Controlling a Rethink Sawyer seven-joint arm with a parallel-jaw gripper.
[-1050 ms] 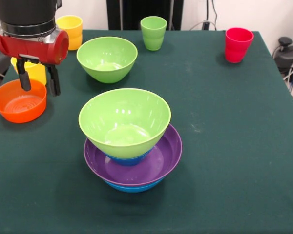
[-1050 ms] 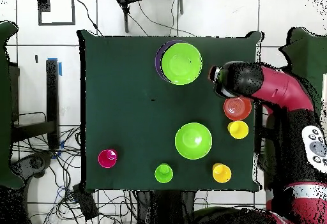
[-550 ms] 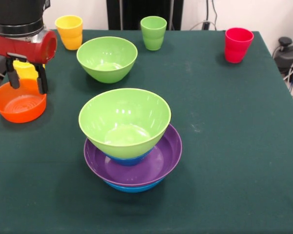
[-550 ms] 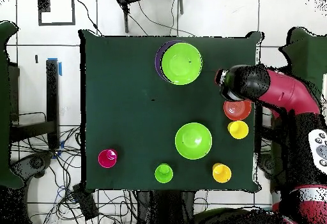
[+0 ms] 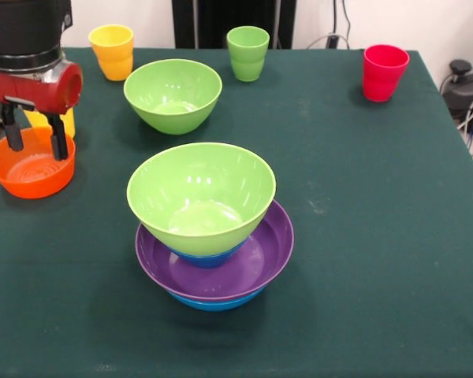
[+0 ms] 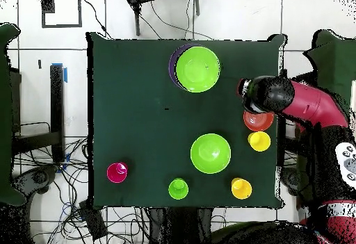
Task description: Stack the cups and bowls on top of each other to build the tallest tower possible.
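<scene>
In front of orange bowl point(image 5: 30, 167): parted fingers point(image 5: 59, 135).

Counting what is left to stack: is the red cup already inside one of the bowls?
No, the red cup stands alone on the green cloth, apart from every bowl.

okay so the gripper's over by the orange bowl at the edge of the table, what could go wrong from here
The open gripper hangs in front of the small orange bowl, which sits close to the table edge; a push on its rim could tip it or slide it off. The yellow cup stands right behind the bowl, so a finger might knock it. The tower already has its light green bowl perched high and apparently loose; adding the orange bowl could unsettle it.
</scene>
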